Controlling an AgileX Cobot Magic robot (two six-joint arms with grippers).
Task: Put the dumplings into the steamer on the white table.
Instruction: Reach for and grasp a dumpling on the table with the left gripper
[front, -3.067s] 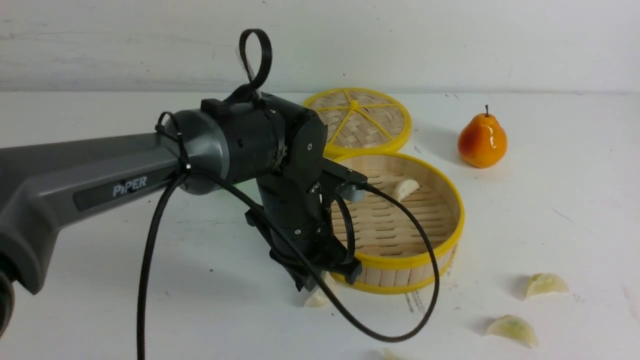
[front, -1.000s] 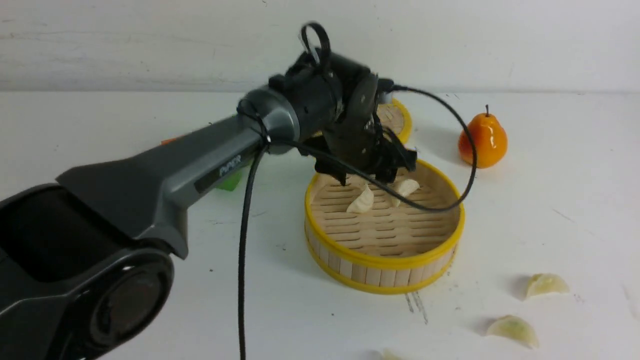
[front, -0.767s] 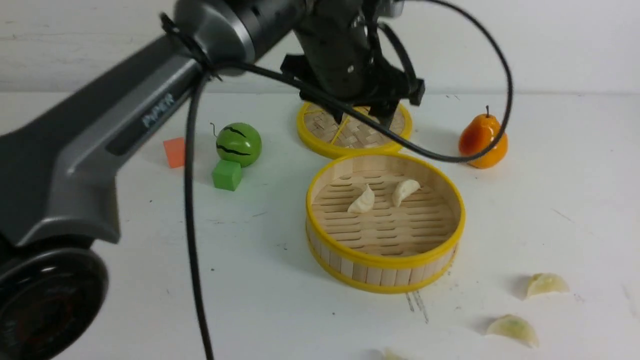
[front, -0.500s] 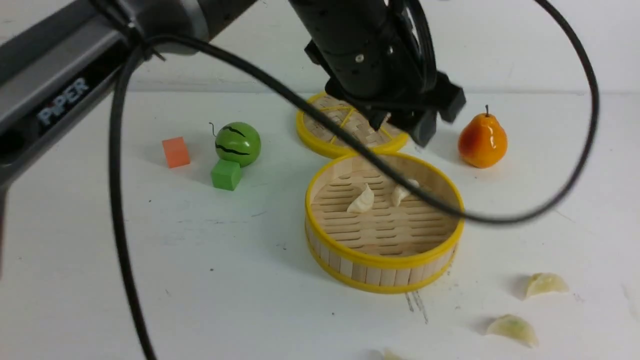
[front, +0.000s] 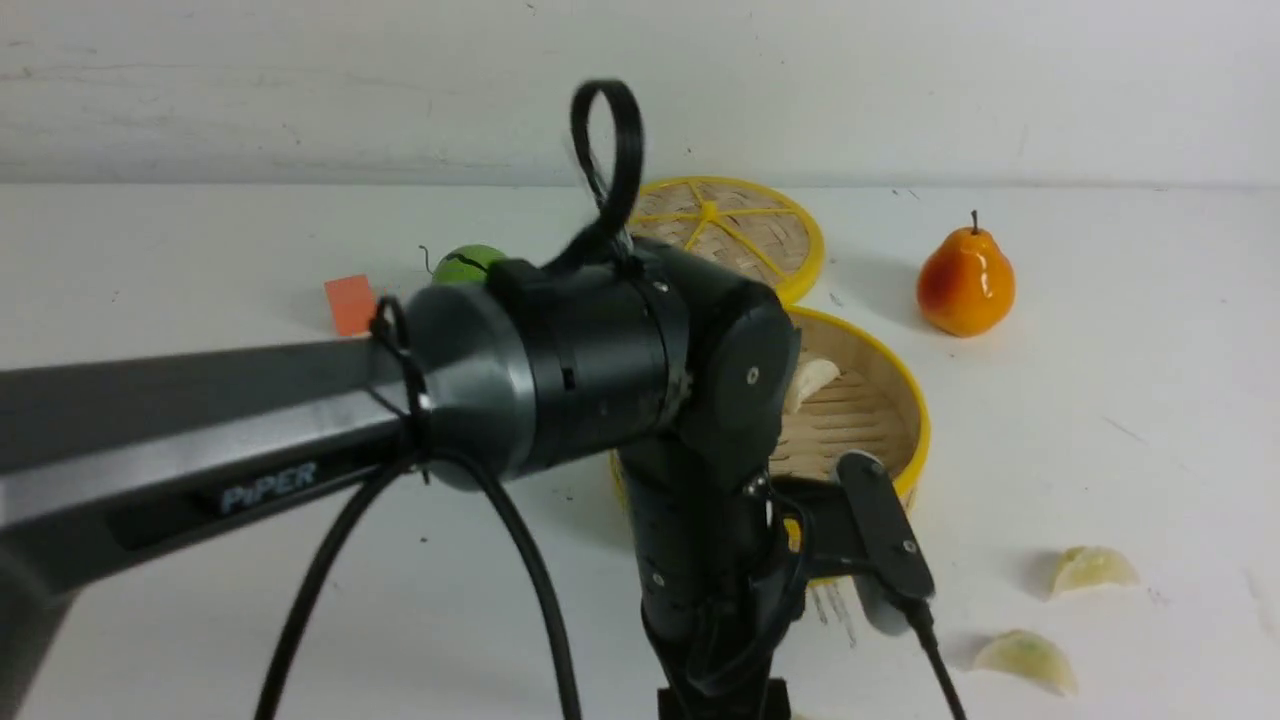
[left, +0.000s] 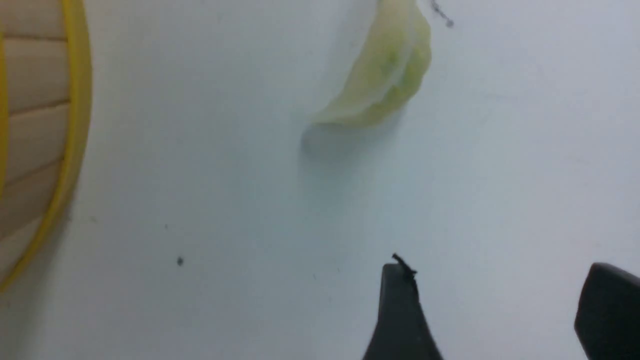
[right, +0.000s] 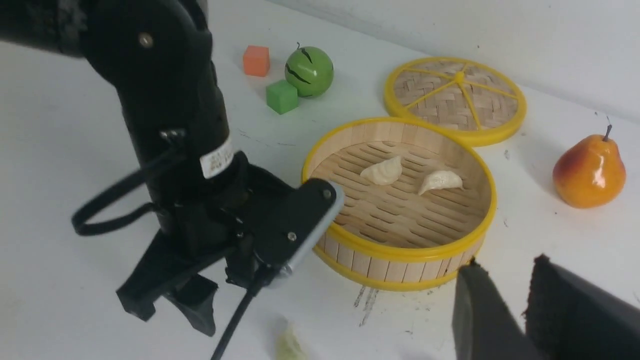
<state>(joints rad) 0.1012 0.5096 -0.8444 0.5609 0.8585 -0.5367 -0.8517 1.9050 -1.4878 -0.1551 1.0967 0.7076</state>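
The steamer (right: 406, 254) stands on the white table (front: 1150, 450) and holds two dumplings (right: 382, 171) (right: 441, 181). In the front view my left arm hides most of it (front: 905, 400). My left gripper (right: 170, 317) is open and empty, low over the table in front of the steamer. A pale green dumpling (left: 385, 75) lies ahead of its fingers (left: 400, 310), a short way apart from them; it also shows in the right wrist view (right: 290, 346). Two more dumplings (front: 1092, 568) (front: 1028, 660) lie at the front right. My right gripper (right: 507, 262) is empty, its jaws a narrow gap apart.
The flat woven lid (front: 730, 230) lies behind the steamer. An orange pear (front: 964, 282) stands at the back right. A green toy watermelon (right: 309, 71), a green cube (right: 282, 97) and an orange cube (right: 256, 60) sit at the back left. My left arm's cable (front: 520, 580) hangs in front.
A second dumpling came to lie in the steamer. My left arm rose from the steamer, swung back over the lid, then came down low in front of the steamer, gripper open.
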